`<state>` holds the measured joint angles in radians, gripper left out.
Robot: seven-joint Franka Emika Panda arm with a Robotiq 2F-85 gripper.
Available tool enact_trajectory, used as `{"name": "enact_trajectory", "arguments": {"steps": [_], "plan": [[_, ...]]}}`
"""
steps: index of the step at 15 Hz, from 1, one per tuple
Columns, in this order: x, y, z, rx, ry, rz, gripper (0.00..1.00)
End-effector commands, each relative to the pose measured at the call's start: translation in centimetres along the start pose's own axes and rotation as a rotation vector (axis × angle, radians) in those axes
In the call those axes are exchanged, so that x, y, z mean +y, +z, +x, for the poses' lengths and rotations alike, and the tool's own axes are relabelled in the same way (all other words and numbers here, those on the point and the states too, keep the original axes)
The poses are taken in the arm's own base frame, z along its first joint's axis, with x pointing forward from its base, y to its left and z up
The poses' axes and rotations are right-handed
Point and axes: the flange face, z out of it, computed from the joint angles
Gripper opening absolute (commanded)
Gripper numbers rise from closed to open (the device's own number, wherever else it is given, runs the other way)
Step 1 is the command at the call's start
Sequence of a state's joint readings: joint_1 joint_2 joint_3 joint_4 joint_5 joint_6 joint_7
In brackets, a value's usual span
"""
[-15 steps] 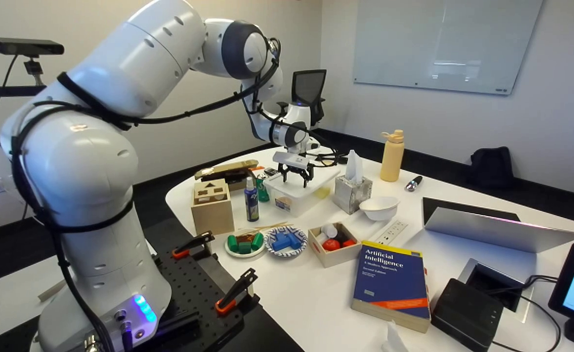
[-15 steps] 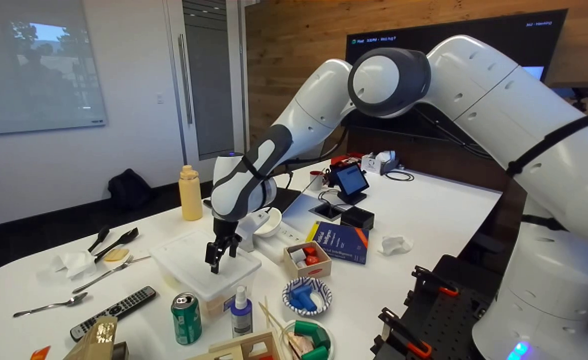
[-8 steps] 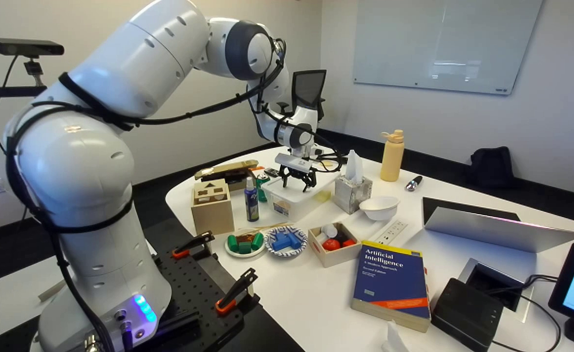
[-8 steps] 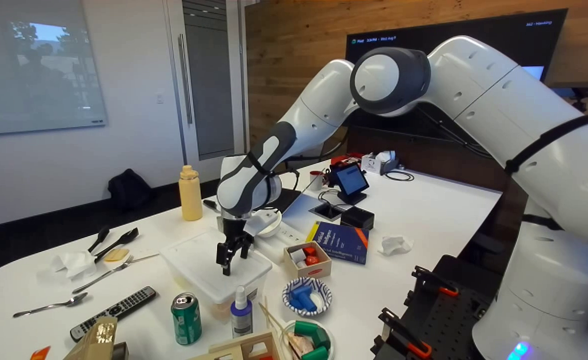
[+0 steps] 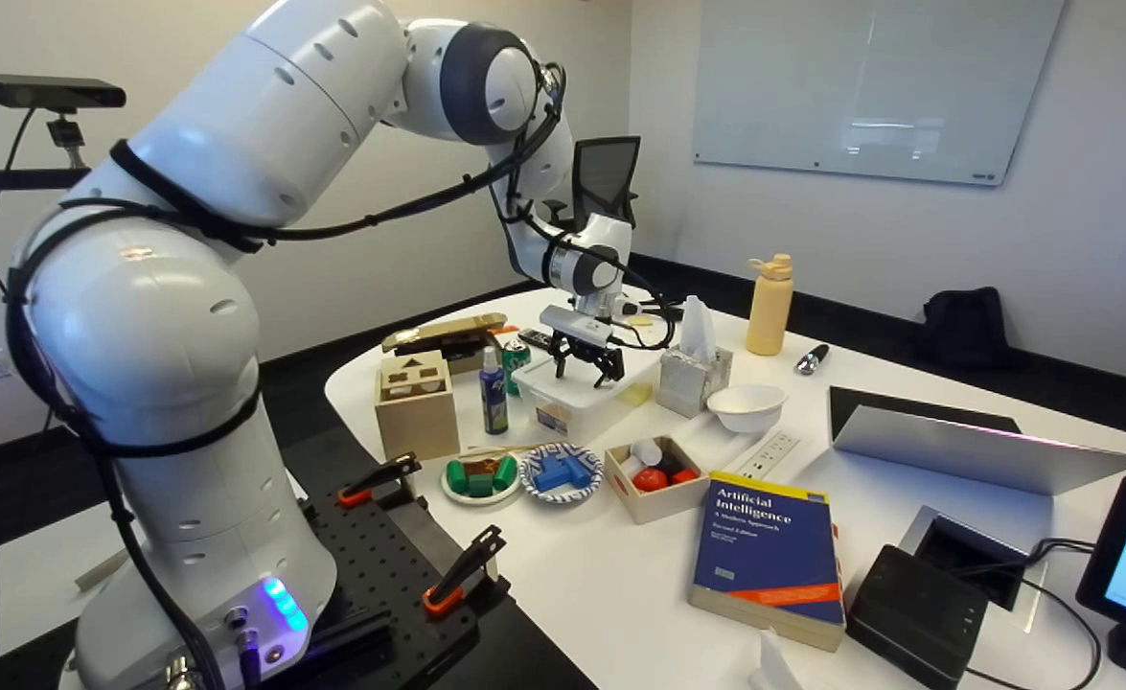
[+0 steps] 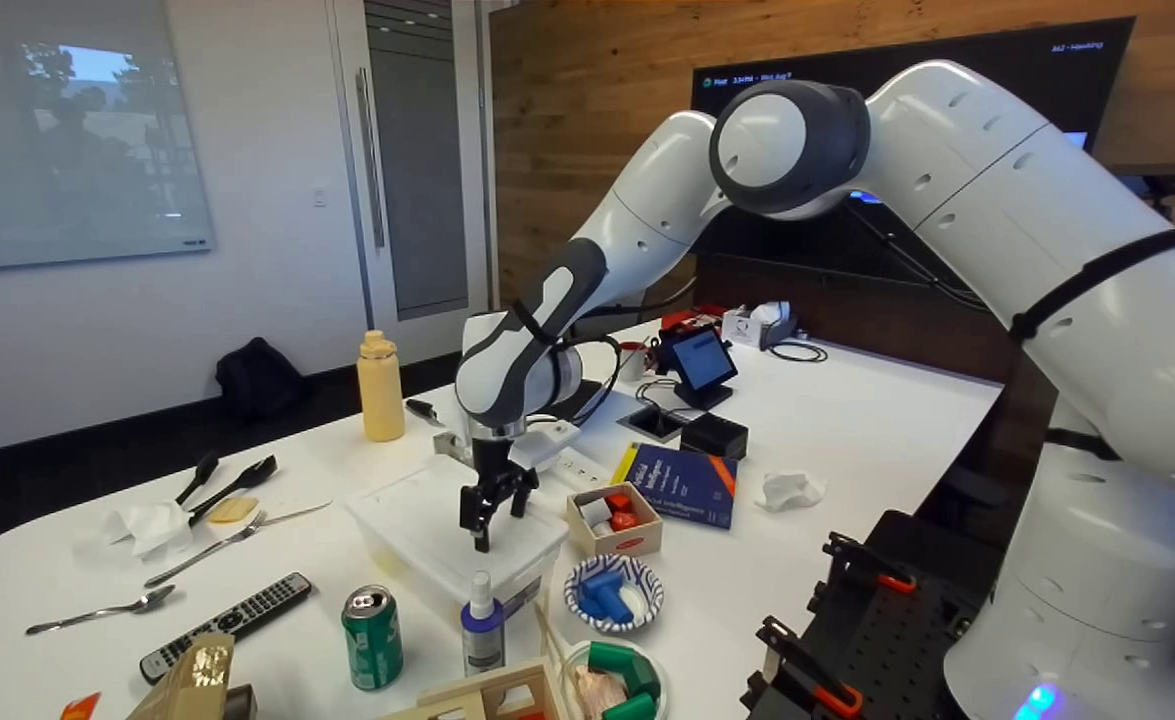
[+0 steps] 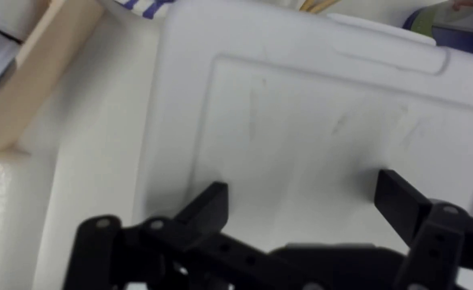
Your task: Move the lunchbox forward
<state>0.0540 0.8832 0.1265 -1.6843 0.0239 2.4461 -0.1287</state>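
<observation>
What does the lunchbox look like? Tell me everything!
The lunchbox is a wide, partly see-through box, seemingly plastic, resting flat on the white table. Its cloudy white lid is on, with an outlined middle, faint marks and a clip-like part along one edge. One side carries a label, and something yellowish shows through another. The open jaws point down and seem to touch the lid.

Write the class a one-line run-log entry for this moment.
task: move lunchbox forward; gripper: open, down at lid, touch likely; lid: on; near lunchbox: tissue box, spray bottle, can
</observation>
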Motion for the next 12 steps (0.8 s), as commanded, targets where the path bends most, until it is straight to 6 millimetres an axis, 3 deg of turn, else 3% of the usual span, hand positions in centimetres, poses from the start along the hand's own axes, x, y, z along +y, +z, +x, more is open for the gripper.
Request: {"name": "enact_trajectory", "arguments": {"steps": [1,6,12], "plan": [[1.8,0.1,-3.3,-0.078,0.068,-0.003,1.00],[3.8,0.0,-5.1,-0.108,0.106,-0.018,1.00],[4.8,-0.3,-5.8,-0.109,0.133,-0.024,1.00]]}}
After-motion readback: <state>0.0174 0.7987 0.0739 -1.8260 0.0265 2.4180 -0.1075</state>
